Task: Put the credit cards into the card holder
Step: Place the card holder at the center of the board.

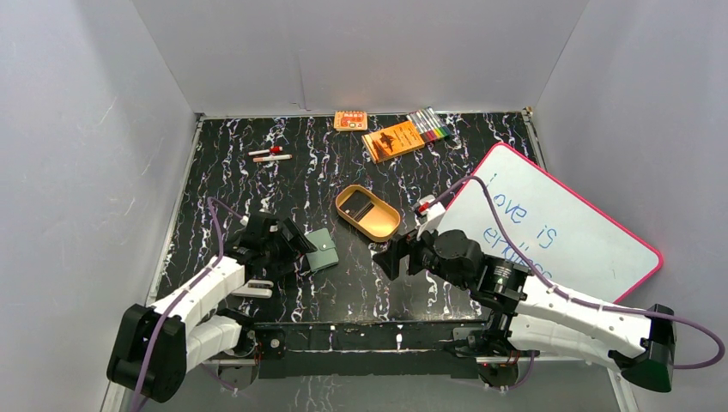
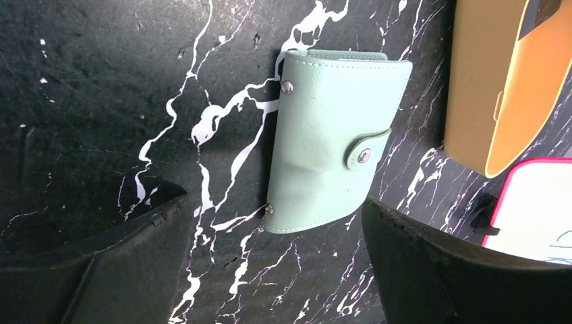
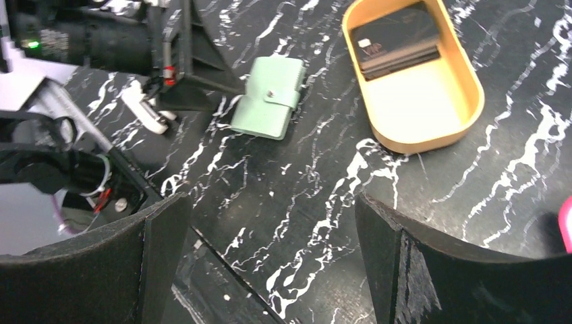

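Observation:
The card holder is a sage-green folding case lying shut on the table, its snap tab fastened. My left gripper stands open just short of its near end, one finger to each side, not touching it. From above, the card holder lies right of the left gripper. The credit cards are a dark stack at one end of the tan oval tray. My right gripper hangs open over bare table, apart from the card holder and the tray, with nothing between its fingers.
A pink-framed whiteboard leans at the right. At the back lie an orange booklet, a pack of coloured pens, a small orange box and two pens. Grey walls enclose the table.

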Robot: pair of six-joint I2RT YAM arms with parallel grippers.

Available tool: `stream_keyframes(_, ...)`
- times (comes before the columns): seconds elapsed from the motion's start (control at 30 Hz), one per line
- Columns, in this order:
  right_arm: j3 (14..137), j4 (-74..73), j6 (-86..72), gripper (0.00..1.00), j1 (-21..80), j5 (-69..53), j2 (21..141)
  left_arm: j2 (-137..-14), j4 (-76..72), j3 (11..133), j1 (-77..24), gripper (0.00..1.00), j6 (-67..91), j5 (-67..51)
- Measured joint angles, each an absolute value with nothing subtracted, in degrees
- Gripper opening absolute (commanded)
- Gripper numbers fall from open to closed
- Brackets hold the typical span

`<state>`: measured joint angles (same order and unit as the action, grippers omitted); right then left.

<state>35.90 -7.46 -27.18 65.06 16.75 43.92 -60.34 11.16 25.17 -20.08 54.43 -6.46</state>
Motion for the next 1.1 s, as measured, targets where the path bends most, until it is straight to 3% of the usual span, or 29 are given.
stream_keyframes(0.37, 36.3, -13.4, -34.4, 0.99, 65.1, 25.8, 45.7, -57.5, 17.6, 26.9, -20.1, 0.91, 53.5, -6.7)
stream_keyframes(0.53, 36.3, -13.0, -33.3, 0.99, 65.1, 24.9, 43.6, -52.0, 17.1, 28.1, -21.8, 0.81, 52.1, -8.0)
stream_keyframes(0.63, 36.3, -11.6, -32.1, 0.99, 65.1, 23.6, 43.0, -50.9, 15.8, 28.6, -28.4, 0.69, 52.1, -7.4)
stream_keyframes(0.83, 36.3, -10.5, -30.8, 0.99, 65.1, 21.8, 44.9, -58.4, 14.7, 31.8, -42.3, 0.26, 51.5, -4.4)
stream_keyframes(0.93, 36.3, -10.6, -30.4, 0.99, 65.1, 21.4, 46.4, -63.5, 14.3, 32.4, -46.0, 0.09, 51.4, -1.7)
stream_keyframes(1.1, 36.3, -10.6, -30.0, 0.99, 65.1, 21.2, 46.3, -68.3, 14.3, 32.4, -47.8, 0.0, 51.3, 2.9)
